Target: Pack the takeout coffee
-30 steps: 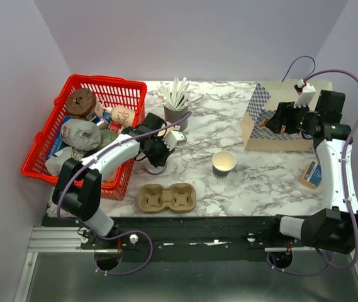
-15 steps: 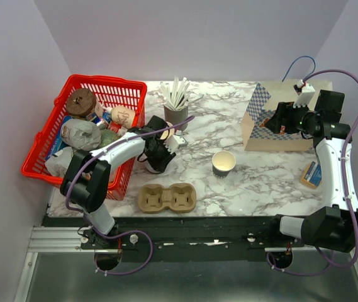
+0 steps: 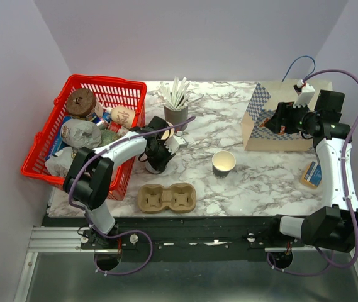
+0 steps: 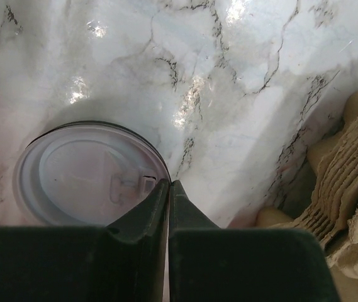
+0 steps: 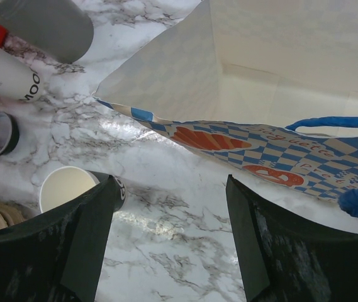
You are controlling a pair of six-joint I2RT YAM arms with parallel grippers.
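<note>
Angling down over the loose cup lids, left gripper (image 4: 168, 184) is sitting closed; right gripper (image 5: 171, 185) is gaping before the checked bag (image 5: 160, 75); cream cup (image 5: 5, 70) is showing "moo".

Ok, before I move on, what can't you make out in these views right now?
Loose cup lids: top view, the left gripper partly covers them; left wrist shows only the rim of the dark one under the clear lid.
Left wrist: whether the shut fingers touch that lid is unclear.
Paper bag inside: cut off by the right wrist view's top edge; right gripper overlaps it from above.

Basket (image 3: 103, 80) left, loose cup lids just beside it, perhaps touching, carrier (image 3: 167, 197) in front, bag (image 3: 273, 141) right
</note>
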